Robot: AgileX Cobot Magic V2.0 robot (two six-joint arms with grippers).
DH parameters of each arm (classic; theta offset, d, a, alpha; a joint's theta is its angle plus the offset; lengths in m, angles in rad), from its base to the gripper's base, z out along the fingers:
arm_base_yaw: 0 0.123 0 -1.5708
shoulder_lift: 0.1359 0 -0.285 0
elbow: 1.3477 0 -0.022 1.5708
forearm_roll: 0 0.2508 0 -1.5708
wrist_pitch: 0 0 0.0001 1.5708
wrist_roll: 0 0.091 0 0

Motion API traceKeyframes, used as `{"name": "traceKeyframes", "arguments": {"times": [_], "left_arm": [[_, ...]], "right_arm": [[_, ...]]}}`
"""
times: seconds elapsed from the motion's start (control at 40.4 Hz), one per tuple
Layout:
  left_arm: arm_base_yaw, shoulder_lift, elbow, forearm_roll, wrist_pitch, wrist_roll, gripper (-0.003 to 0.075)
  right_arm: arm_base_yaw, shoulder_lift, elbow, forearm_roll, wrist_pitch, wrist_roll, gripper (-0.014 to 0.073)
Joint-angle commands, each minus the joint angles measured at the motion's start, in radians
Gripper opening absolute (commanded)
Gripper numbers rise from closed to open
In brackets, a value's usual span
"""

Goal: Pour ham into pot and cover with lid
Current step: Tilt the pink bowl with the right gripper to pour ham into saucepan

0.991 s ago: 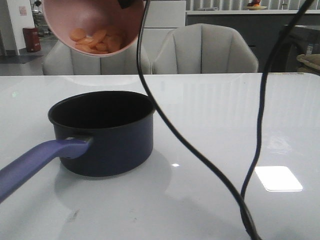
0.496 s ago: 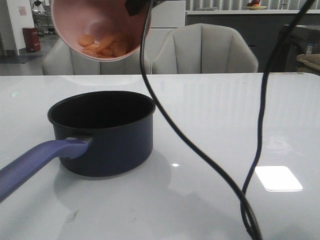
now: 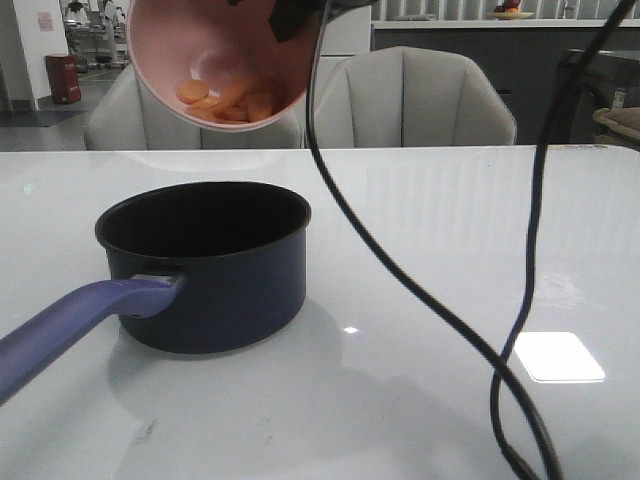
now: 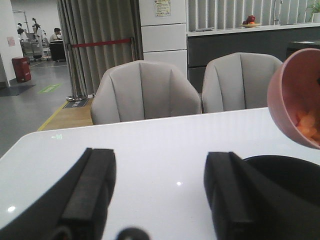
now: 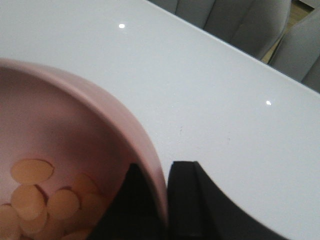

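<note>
Overhead in the front view, the pink bowl hangs tilted above the far rim of the pot, its mouth turned toward the camera and the ham pooled against its lower lip. The pot stands on the bench left of centre, handle running toward the near left corner, so the slices lie almost straight above its black interior; a steeper tip looks enough to drop them in. From the left wrist, the left pincer sits idle with jaws apart, the pot's rim just beyond. From the right wrist, the right pincer is clamped on the bowl's rim, one finger inside, one outside. No lid is in sight.
</note>
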Motion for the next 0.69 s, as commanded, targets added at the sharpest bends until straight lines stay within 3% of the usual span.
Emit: {"name": "traceKeyframes", "arguments": {"times": [0.0, 0.05, 0.149, 0.372, 0.669], "left_arm": [[-0.008, 0.008, -0.027, -0.002, -0.067, -0.003, 0.0428], [-0.008, 0.008, -0.027, -0.002, -0.067, -0.003, 0.0428], [-0.008, 0.008, -0.027, -0.002, -0.067, -0.003, 0.0428], [-0.008, 0.008, -0.027, -0.002, -0.067, -0.003, 0.0428], [-0.008, 0.008, -0.027, -0.002, -0.067, -0.003, 0.0428]], "right_arm": [[-0.014, -0.049, -0.039, 0.179, -0.097, -0.27, 0.0138], [-0.022, -0.049, -0.039, 0.256, -0.114, -0.379, 0.0138], [-0.022, -0.049, -0.039, 0.325, -0.158, -0.472, 0.0138], [-0.022, -0.049, -0.009, 0.362, -0.319, -0.484, 0.0138], [-0.022, -0.049, 0.079, 0.258, -0.578, -0.484, 0.0138]]}}
